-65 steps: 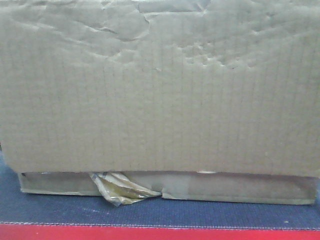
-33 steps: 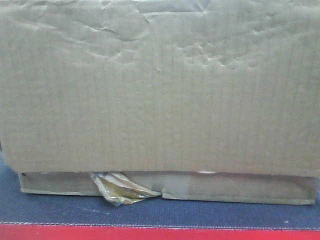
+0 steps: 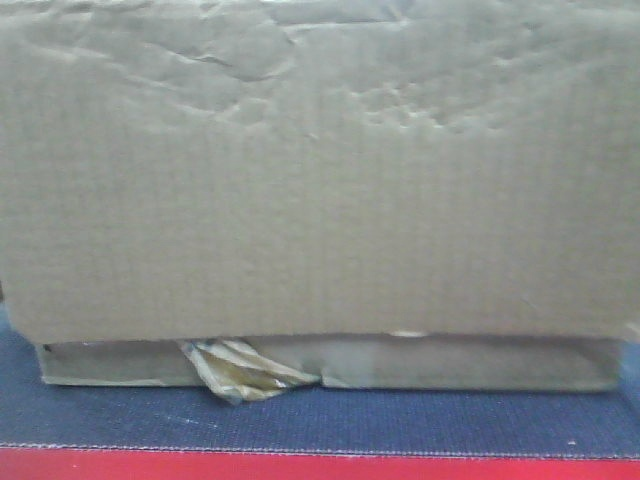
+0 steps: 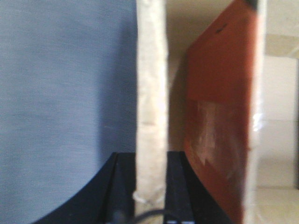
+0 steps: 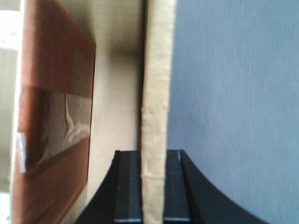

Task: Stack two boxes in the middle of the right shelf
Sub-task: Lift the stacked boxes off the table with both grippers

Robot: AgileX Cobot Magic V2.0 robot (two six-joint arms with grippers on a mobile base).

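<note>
Front view: a brown cardboard box is filling almost the whole frame, very near the camera. Its broad face is creased and dented along the top. Below the face a lower cardboard strip is showing, set slightly back. Cannot tell if it is part of the same box or a second one. A glossy yellow-brown tape tuft is sticking out at the bottom edge, left of centre. The strip is sitting on a dark blue-grey felt surface, which has a red edge running along its near side.

Left wrist view: the left gripper is pinching a pale upright box wall. Its black fingers are pressing on both sides, with the jaws narrow, only the wall's thickness apart. A blurred blue-grey surface is lying left of the wall. On the right, a brown-orange panel with a glossy tape patch is standing apart from the wall across a shadowed gap.

Right wrist view: mirrored. The right gripper is clamping the box wall edge-on, with its black fingers tight against both faces. The blue-grey surface is on the right. The brown-orange panel, taped across, is on the left.
</note>
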